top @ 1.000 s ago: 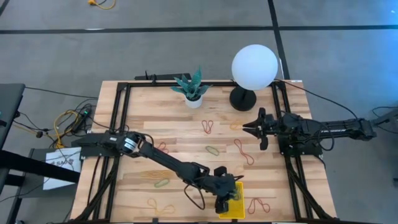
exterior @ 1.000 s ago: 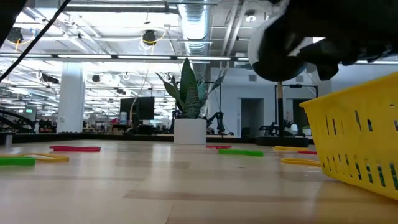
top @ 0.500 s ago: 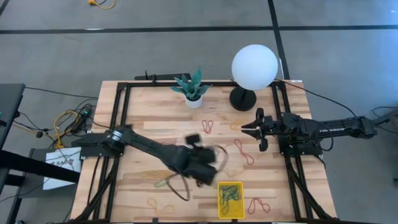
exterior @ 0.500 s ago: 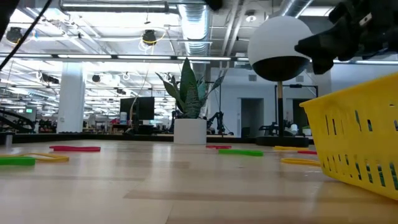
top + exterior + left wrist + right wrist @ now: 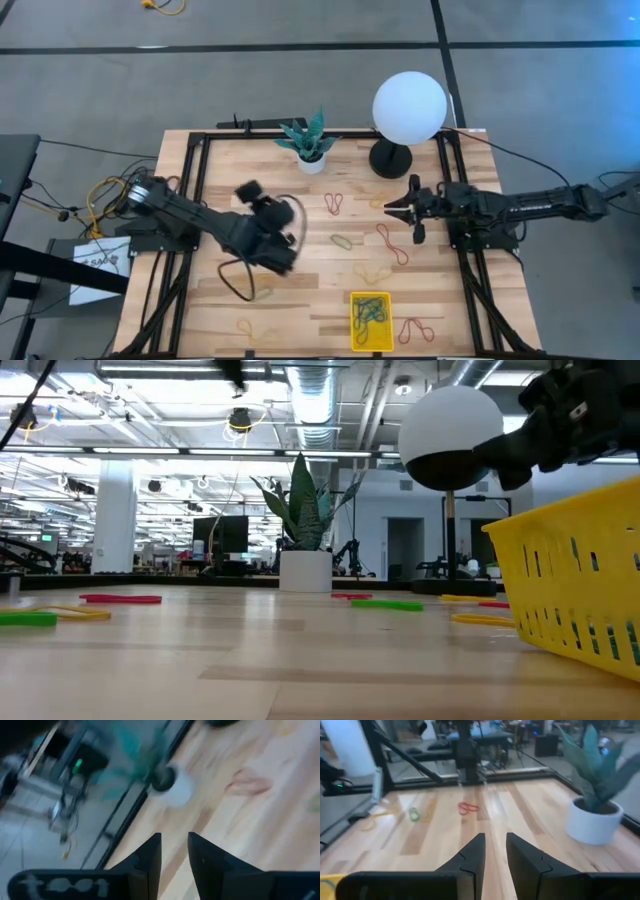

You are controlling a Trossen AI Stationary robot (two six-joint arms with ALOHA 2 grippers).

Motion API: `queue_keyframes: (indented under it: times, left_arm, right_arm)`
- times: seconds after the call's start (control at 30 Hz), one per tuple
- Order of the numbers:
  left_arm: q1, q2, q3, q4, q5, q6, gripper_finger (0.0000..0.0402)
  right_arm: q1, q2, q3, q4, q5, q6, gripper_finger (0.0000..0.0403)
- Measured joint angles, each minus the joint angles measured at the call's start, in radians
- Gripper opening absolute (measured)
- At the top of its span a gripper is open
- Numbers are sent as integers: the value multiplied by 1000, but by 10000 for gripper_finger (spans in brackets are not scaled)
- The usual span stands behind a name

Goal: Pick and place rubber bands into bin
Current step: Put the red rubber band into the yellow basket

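The yellow bin [image 5: 370, 320] stands near the table's front edge, with a dark green tangle of rubber bands [image 5: 371, 311] inside; its slotted wall [image 5: 570, 590] fills the right of the low view. Loose rubber bands lie flat on the wood: red [image 5: 334, 204], green [image 5: 342, 241], red [image 5: 392, 243], yellow [image 5: 372, 272], red [image 5: 417, 330], yellow [image 5: 258, 330]. My left gripper [image 5: 288, 215] hangs blurred above the table's left middle, slanting toward the plant; its fingers [image 5: 174, 855] are open a little with nothing between them. My right gripper [image 5: 393, 208] waits at the right, level and open [image 5: 495, 852].
A white plant pot [image 5: 311, 160] and a globe lamp [image 5: 409, 108] stand at the far edge. Black frame rails [image 5: 195, 180] run along the table's sides. A loose black cable [image 5: 235, 280] hangs from the left arm. Cables [image 5: 105, 195] lie off the table's left.
My left gripper has risen from just over the bin and swung toward the table's left and far side, tipping up from pointing down to a shallow slant. The bin, covered before, now shows with the bands inside it.
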Motion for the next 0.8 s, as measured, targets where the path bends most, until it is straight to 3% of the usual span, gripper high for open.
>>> queue_keyframes:
  times: [0.07,0.17,0.23,0.37,0.53,0.67,0.8]
  left_arm:
    - [4,-78,-174,39,8,-114,87]
    - [6,-195,-427,241,37,-199,87]
    - [6,-266,-578,437,87,-178,87]
    - [6,-387,-816,853,213,10,87]
    - [9,-518,-1025,1128,331,83,87]
    - [9,-563,-1161,1276,369,-3,87]
    - [9,-564,-1229,1319,421,-91,87]
  right_arm:
    - [0,27,0,1,28,0,72]
    - [-1,68,0,2,61,-4,72]
    - [-4,91,0,4,74,-46,72]
    - [-12,125,0,29,101,-102,72]
    - [-11,158,0,64,94,-70,72]
    - [-11,187,0,64,94,-70,72]
    - [-11,225,0,64,94,-69,72]
